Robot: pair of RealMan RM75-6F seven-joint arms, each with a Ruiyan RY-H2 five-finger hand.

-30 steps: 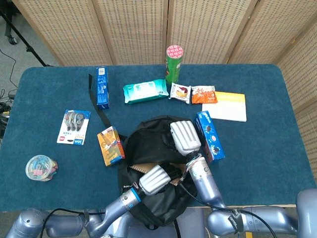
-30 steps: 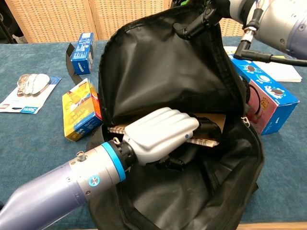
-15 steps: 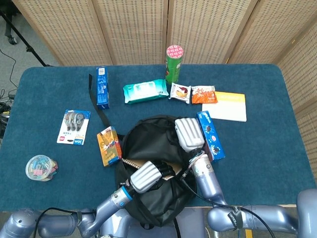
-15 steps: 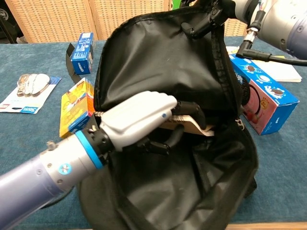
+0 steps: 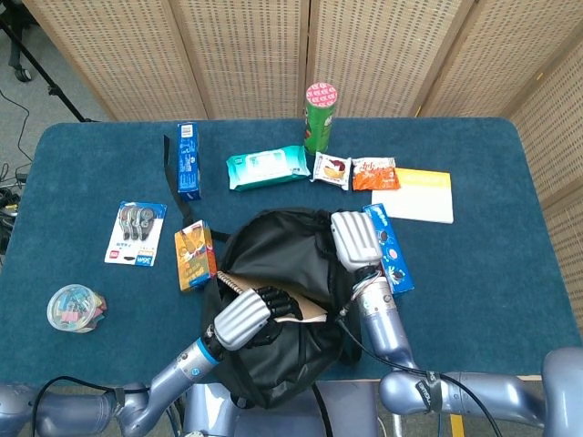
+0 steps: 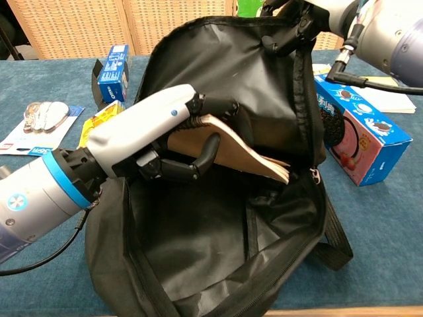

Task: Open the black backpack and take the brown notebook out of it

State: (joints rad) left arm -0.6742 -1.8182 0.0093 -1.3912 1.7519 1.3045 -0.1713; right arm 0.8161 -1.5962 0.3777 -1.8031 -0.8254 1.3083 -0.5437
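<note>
Brown notebook (image 6: 231, 148) sits half out of the black backpack (image 6: 218, 251), gripped by the left hand (image 6: 155, 142). The right hand (image 5: 353, 239) pinches the flap up. I'd lift it straight, clear of the zipper.

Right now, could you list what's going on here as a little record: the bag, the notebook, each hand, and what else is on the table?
backpack: black, unzipped, mouth wide open
notebook: brown, tilted, partly out of the backpack
left hand: fingers wrapped around the notebook
right hand: holds the backpack's upper edge up
table: blue cloth
nearby: orange box left of the backpack, blue cookie box right of it, green can at the back
</note>
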